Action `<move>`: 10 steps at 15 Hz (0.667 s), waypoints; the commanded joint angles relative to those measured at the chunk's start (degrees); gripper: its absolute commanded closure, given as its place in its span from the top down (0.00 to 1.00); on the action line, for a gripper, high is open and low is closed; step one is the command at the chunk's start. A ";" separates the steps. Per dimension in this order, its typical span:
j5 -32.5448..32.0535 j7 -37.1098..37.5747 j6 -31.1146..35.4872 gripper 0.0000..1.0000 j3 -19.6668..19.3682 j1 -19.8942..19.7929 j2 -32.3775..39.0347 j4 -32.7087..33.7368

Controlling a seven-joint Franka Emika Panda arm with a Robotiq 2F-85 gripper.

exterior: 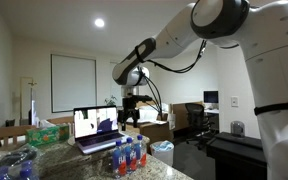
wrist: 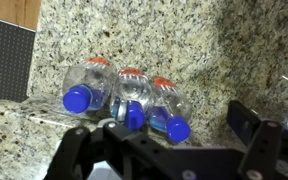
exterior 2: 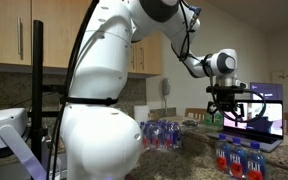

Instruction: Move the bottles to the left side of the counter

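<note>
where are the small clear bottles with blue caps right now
In both exterior views the small clear blue-capped plastic bottles stand on the speckled granite counter in front of the open laptop, nearly below the black gripper.

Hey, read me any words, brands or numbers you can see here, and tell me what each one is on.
No text can be read in any view.
Labels on the bottles: print too blurred to read.
Screen of the laptop: lit, but too small to make out any words.

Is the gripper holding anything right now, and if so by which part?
Nothing is held. The gripper hangs open above the bottles, fingers touching none of them.
</note>
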 commanded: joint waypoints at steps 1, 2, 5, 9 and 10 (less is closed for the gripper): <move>-0.25 0.25 -1.67 1.00 1.46 -0.89 0.86 1.52; 0.02 0.09 -2.48 1.00 1.75 -0.77 1.69 2.47; 0.48 0.65 -4.87 1.00 3.38 -0.09 4.18 5.33; 1.75 8.16 -3.72 1.00 4.39 0.22 5.53 5.58; 2.33 10.42 -3.68 1.00 4.46 0.29 5.68 5.38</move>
